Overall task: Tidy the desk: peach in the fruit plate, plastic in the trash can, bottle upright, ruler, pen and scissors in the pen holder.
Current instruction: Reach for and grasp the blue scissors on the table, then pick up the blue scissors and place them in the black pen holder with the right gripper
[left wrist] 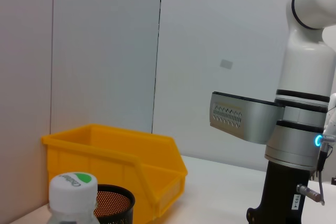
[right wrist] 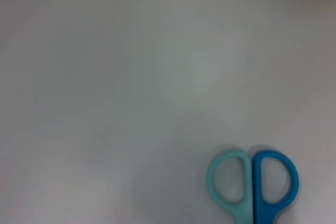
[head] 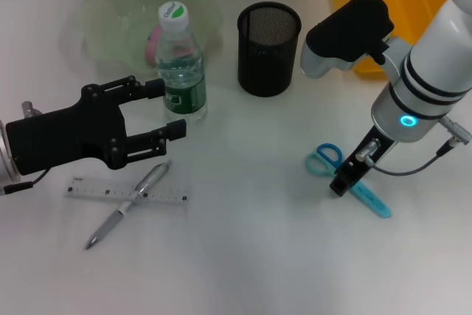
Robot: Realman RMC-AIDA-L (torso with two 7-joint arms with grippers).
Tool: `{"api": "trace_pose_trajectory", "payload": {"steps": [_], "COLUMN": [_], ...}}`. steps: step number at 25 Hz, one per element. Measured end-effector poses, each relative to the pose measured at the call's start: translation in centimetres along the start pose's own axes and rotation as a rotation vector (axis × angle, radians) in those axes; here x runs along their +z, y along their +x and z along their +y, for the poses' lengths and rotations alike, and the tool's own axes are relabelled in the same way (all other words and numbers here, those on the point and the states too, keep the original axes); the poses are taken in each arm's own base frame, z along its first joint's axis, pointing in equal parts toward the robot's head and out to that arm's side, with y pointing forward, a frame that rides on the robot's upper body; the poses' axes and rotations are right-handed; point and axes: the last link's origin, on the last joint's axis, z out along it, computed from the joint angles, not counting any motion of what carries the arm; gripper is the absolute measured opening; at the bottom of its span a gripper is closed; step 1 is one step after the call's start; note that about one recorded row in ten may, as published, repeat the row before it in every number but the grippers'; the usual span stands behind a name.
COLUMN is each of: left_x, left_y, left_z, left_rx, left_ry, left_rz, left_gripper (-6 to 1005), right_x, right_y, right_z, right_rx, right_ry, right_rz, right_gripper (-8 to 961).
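The clear bottle (head: 181,64) with a white cap (left wrist: 73,188) stands upright in front of the green fruit plate (head: 110,5), where the pink peach (head: 153,42) lies. My left gripper (head: 168,111) is open just left of the bottle's base, touching nothing. The clear ruler (head: 125,193) and the silver pen (head: 130,204) lie crossed below it. The blue scissors (head: 350,178) lie flat at the right, handles (right wrist: 252,184) toward the black mesh pen holder (head: 269,49). My right gripper (head: 344,182) is down at the scissors' middle. Plastic is in view.
A yellow bin (head: 372,5) stands at the back right, beside the pen holder (left wrist: 113,203). The right arm's white body (left wrist: 299,129) rises over the scissors. The table's near edge lies below the ruler and pen.
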Motion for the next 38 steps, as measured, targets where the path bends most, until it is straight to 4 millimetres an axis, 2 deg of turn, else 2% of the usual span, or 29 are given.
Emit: {"api": "trace_pose_trajectory", "payload": {"steps": [5, 16, 26, 33, 37, 38], "left_x": [0.0, 0.1, 0.1, -0.2, -0.4, -0.5], "left_y": [0.0, 0.1, 0.1, 0.2, 0.3, 0.3], "left_z": [0.0, -0.1, -0.1, -0.2, -0.3, -0.3], "left_rx": [0.0, 0.004, 0.004, 0.001, -0.001, -0.002], "left_ry": [0.0, -0.003, -0.003, 0.014, 0.027, 0.03], "left_rz": [0.0, 0.001, 0.001, 0.009, 0.028, 0.032], "left_gripper": [724, 724, 724, 724, 724, 724], "right_x": [0.1, 0.2, 0.0, -2.1, -4.0, -5.1], "right_y": [0.0, 0.1, -0.1, -0.1, 0.3, 0.7], "right_z": [0.1, 0.2, 0.2, 0.6, 0.4, 0.3], "right_rx": [-0.005, -0.014, -0.022, -0.029, -0.01, 0.006], "right_ry": [0.001, 0.004, 0.006, 0.008, 0.014, 0.005], "right_rz": [0.005, 0.014, -0.013, -0.148, -0.254, -0.314], "right_gripper": [458, 289, 232, 225, 226, 226]}}
